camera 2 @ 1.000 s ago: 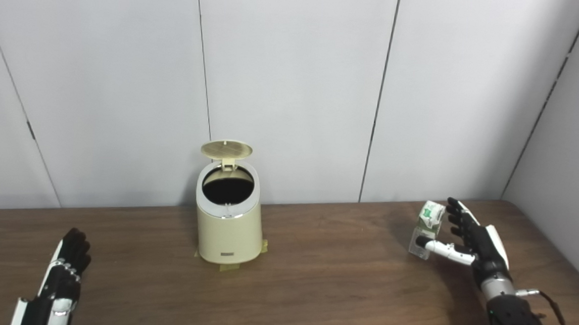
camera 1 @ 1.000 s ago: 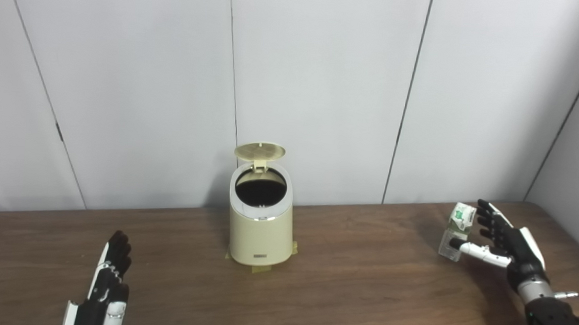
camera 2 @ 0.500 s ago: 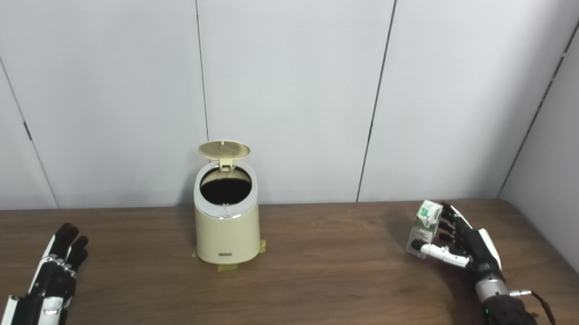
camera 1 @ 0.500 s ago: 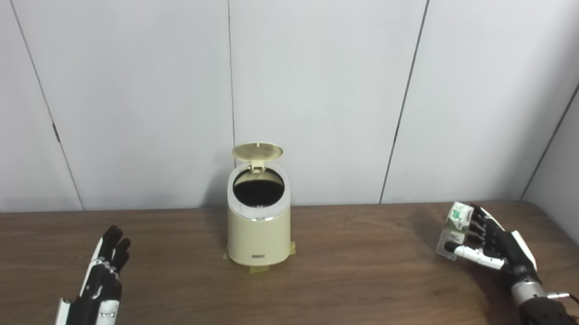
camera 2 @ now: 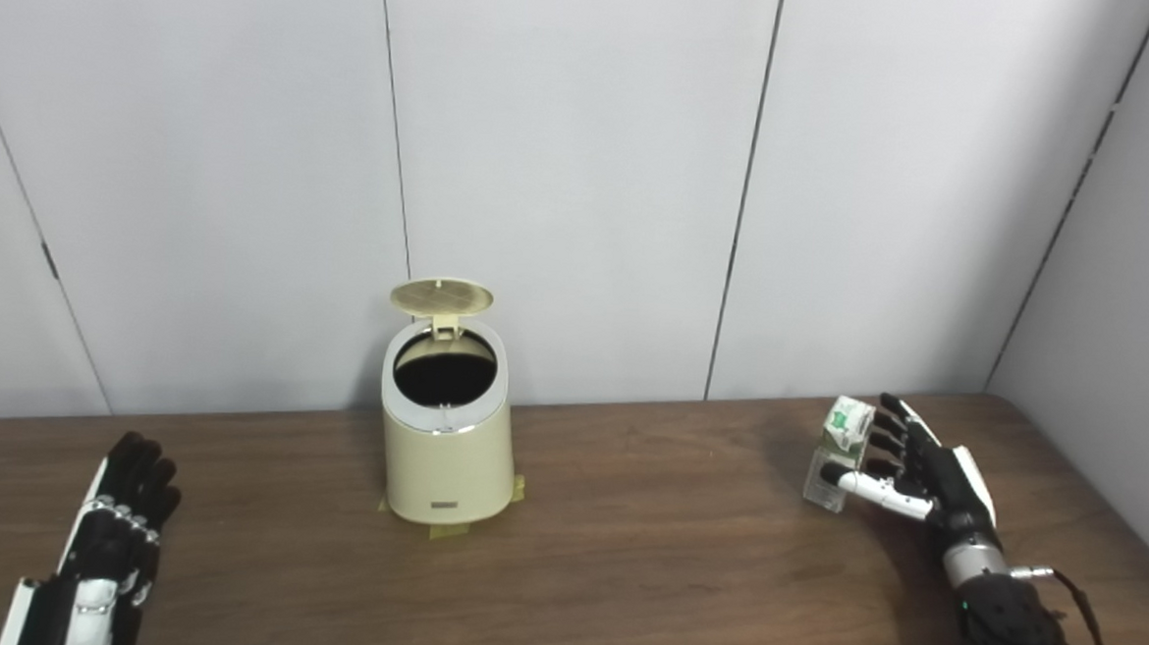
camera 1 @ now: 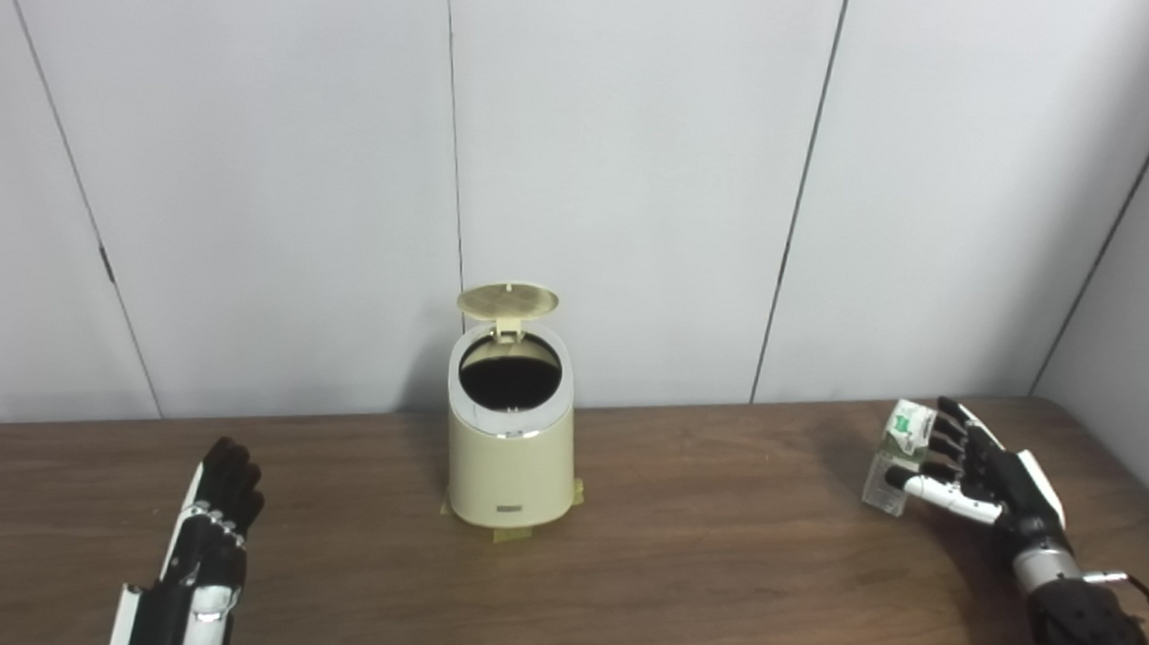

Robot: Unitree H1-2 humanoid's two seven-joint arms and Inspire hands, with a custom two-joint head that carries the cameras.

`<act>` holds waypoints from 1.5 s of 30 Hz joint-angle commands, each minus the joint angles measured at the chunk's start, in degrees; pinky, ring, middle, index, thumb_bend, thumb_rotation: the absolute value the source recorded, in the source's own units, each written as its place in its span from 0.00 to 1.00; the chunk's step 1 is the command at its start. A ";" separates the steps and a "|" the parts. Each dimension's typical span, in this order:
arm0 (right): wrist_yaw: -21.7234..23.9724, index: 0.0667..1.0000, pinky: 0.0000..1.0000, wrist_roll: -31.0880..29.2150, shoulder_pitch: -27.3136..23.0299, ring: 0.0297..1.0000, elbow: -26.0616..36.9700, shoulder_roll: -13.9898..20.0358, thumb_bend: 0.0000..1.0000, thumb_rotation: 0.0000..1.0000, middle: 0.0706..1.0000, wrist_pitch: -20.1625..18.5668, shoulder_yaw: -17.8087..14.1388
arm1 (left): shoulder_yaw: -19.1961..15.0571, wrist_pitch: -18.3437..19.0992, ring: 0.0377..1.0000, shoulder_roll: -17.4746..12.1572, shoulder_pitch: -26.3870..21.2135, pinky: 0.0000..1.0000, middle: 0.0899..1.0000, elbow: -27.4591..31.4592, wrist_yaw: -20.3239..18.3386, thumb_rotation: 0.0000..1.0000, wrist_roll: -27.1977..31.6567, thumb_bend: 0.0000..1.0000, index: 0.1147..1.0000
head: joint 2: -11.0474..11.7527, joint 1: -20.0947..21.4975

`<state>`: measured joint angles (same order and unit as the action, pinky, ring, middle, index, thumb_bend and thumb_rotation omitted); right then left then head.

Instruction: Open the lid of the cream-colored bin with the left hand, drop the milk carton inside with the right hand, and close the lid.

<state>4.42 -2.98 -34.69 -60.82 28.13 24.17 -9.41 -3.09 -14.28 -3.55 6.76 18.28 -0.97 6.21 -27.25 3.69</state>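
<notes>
The cream-colored bin (camera 1: 510,457) stands at the middle back of the table. Its round lid (camera 1: 507,299) is tipped up and the dark opening shows. The small white and green milk carton (camera 1: 892,452) stands upright on the table at the far right. My right hand (camera 1: 984,474) wraps it from the right side, with the thumb across its front and the fingers against its back. My left hand (camera 1: 212,530) is held open above the table at the lower left, well away from the bin and holding nothing.
The brown wooden table (camera 1: 719,566) runs across the view, and grey wall panels stand close behind the bin. Strips of tape (camera 1: 509,532) mark the bin's foot. A cable (camera 2: 1076,595) trails from my right wrist.
My right hand's fingers have drawn in against the carton, which still stands in the same place. The left hand and the bin are much as before. The view has shifted slightly.
</notes>
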 commanded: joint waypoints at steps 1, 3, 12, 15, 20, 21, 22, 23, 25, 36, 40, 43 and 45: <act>-1.05 0.87 0.78 0.13 -2.95 0.82 0.29 1.05 0.98 0.27 0.85 2.40 0.04 | 0.42 -0.47 1.00 0.43 4.86 1.00 1.00 2.33 -0.40 0.81 -0.19 0.55 1.00 | 0.00 0.09; -2.28 0.84 0.75 0.16 -3.04 0.79 0.10 0.78 0.98 0.26 0.81 2.48 -0.20 | 0.43 -0.56 0.99 0.41 4.95 1.00 1.00 2.15 -0.38 0.82 -0.57 0.54 1.00 | -0.02 0.05; -6.14 0.75 0.64 1.17 -2.01 0.68 2.53 -0.43 0.92 0.20 0.71 1.77 0.29 | 0.53 -1.13 0.97 1.14 5.55 1.00 0.98 1.73 0.11 0.80 -1.44 0.55 0.98 | -0.27 -0.29; -5.47 0.76 0.64 0.60 -2.73 0.69 1.52 -0.69 0.95 0.22 0.72 1.39 0.24 | 0.51 -1.10 0.98 1.01 5.90 1.00 0.99 1.72 0.06 0.81 -1.40 0.55 0.98 | -0.32 -0.48; -6.52 0.75 0.62 0.69 -3.61 0.68 -0.01 -0.95 0.96 0.22 0.71 1.60 0.14 | 0.24 -0.80 0.98 1.31 6.49 1.00 0.98 2.21 0.59 0.81 -2.08 0.55 0.98 | -0.49 -0.62; -7.69 0.73 0.60 1.15 -3.67 0.66 -0.20 -1.08 0.94 0.19 0.69 1.92 0.19 | 0.14 -0.70 0.97 1.39 6.60 1.00 0.97 2.31 0.78 0.81 -2.36 0.55 0.97 | -0.49 -0.62; -9.38 0.70 0.58 1.93 -3.66 0.64 -0.21 -1.23 0.91 0.16 0.66 2.15 0.36 | 0.10 -0.76 0.97 1.36 6.65 1.00 0.97 2.31 0.83 0.81 -2.44 0.56 0.97 | -0.49 -0.62; -12.05 0.66 0.56 3.28 -3.51 0.62 0.09 -1.45 0.89 0.15 0.64 2.39 0.69 | 0.09 -0.90 0.97 1.28 6.66 1.00 0.97 2.27 0.77 0.81 -2.32 0.55 0.97 | -0.49 -0.62; -16.21 0.52 0.51 5.14 -3.12 0.56 0.98 -1.93 0.69 0.11 0.58 2.67 1.10 | 0.12 -1.18 0.97 1.04 6.67 0.99 0.97 2.18 0.49 0.81 -1.79 0.54 0.97 | -0.49 -0.62; -20.18 0.43 0.43 5.44 -3.53 0.47 0.68 -2.87 0.52 0.00 0.47 2.71 0.97 | 0.39 -1.71 0.97 0.43 6.60 1.00 0.98 1.70 -0.47 0.82 -1.52 0.55 0.97 | -0.53 -0.68; -20.01 0.43 0.43 4.92 -3.43 0.46 0.86 -3.06 0.52 0.00 0.47 2.69 0.55 | 0.49 -2.59 0.96 0.49 6.56 0.98 0.97 1.01 -0.57 0.81 -1.88 0.55 0.97 | -0.38 -0.77; -19.55 0.43 0.44 4.57 -3.12 0.47 1.17 -3.08 0.52 0.00 0.47 2.62 0.44 | 0.50 -2.32 0.97 0.59 6.51 0.98 0.98 1.01 -0.50 0.81 -1.78 0.54 0.97 | -0.36 -0.68; -19.23 0.43 0.45 4.40 -2.97 0.47 1.20 -3.06 0.52 0.00 0.47 2.68 0.44 | 0.49 -2.32 0.97 0.63 6.50 0.99 0.98 0.96 -0.52 0.81 -1.48 0.52 0.97 | -0.35 -0.72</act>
<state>-14.53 2.29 -35.46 -61.12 24.39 24.78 -8.37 -3.17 -14.56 -3.52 7.26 18.22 -0.97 4.55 -27.51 2.90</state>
